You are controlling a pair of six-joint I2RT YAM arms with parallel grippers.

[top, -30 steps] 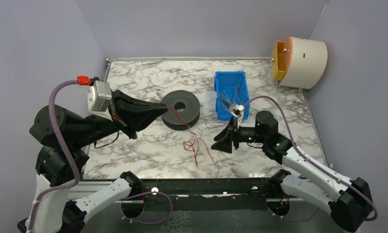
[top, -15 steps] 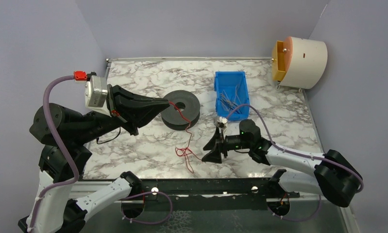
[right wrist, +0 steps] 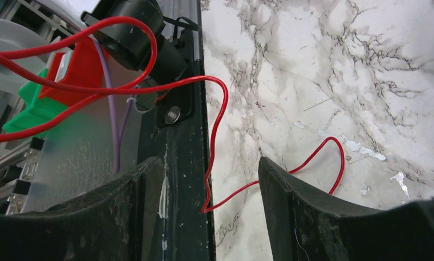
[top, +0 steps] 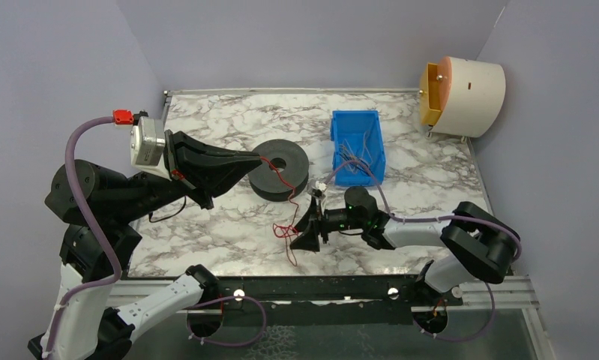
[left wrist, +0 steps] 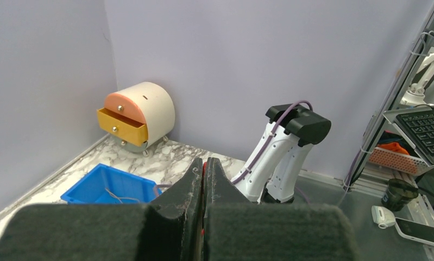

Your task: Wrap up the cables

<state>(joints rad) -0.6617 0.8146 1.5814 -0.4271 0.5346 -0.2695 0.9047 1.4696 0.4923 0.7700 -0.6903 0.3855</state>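
**Top external view: red cable, slack end being picked up**

Left gripper [top: 259, 160] is clenched on one end of the red cable [top: 285, 229], its tips high above the black spool [top: 296, 166]. The cable drops from that gripper into a loose tangle in the air [top: 206, 225]. Right gripper [top: 305, 229] sits low beside the tangle, jaws spread and holding nothing. In the right wrist view a strand shows between them.

Step in hand, by my reading: catching the slack. The next move calls for closing on that strand, then leading it round the spool. More cables [top: 354, 155] lie in the blue bin [top: 341, 124].
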